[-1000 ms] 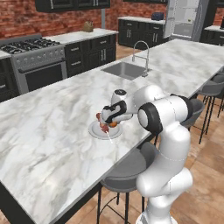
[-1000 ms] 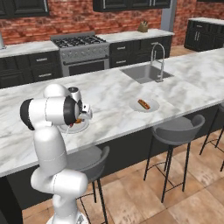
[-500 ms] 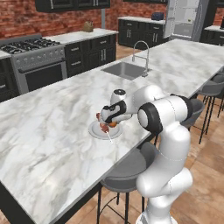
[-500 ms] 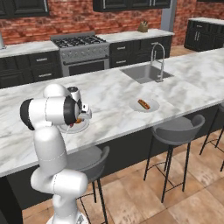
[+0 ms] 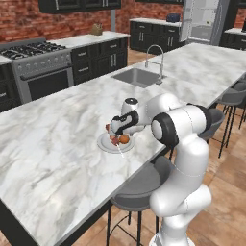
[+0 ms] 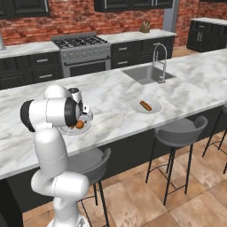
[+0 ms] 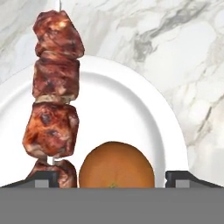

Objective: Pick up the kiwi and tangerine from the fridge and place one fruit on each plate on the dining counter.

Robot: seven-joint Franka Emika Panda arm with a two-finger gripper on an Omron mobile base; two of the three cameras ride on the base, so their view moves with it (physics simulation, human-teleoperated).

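Note:
The tangerine [image 7: 116, 164] lies on a white plate [image 7: 131, 109] beside a skewer of grilled meat [image 7: 54, 87]. My gripper [image 7: 111, 177] hangs low over it, open, its fingertips [image 7: 179, 177] wide apart with a gap on each side of the fruit. From the base, the gripper [image 5: 116, 130] [image 6: 82, 119] sits over the plate [image 5: 106, 146] [image 6: 68, 131] near the front edge of the dining counter [image 5: 57, 158], with the tangerine [image 5: 124, 139] [image 6: 79, 125] resting on it. A second plate [image 6: 136, 108] farther right carries a small orange-brown food item [image 6: 145, 105]. The kiwi is out of view. The fridge [image 5: 202, 19] stands far back.
A steel sink [image 5: 137, 77] with a faucet [image 5: 156, 55] is set into the counter behind the plates. Grey bar stools [image 6: 177, 131] [image 5: 139, 185] line the near side. A gas stove [image 6: 82, 48] stands on the wall counter.
The jaws have spread apart and let go of the tangerine, which stays on the plate. The arm and the base have held still.

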